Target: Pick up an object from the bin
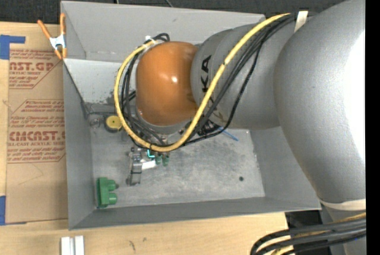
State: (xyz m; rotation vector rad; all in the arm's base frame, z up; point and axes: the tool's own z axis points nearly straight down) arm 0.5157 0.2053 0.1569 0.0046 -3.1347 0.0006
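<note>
- The gripper (142, 163) hangs low over the bin floor (202, 179), under the orange cover (165, 84) and its looped cables. How wide it stands cannot be told from this angle, and nothing can be seen in its grasp.
- Beside and beneath it lie a metal part, a white piece and small green pieces.
- Farther off in the open is a small green block (106, 192), leftward of the gripper and toward the view's lower edge, close to the bin's corner. Its long axis runs roughly along the left wall.
- A small yellow disc (112, 123) lies leftward the other way, toward the view's upper edge, close beside the cables.
- A dark speck (240, 178) sits well apart on the gripper's right.
- Judged from this, a pick of the green block calls for a shift diagonally left, closing across its short side.
</note>
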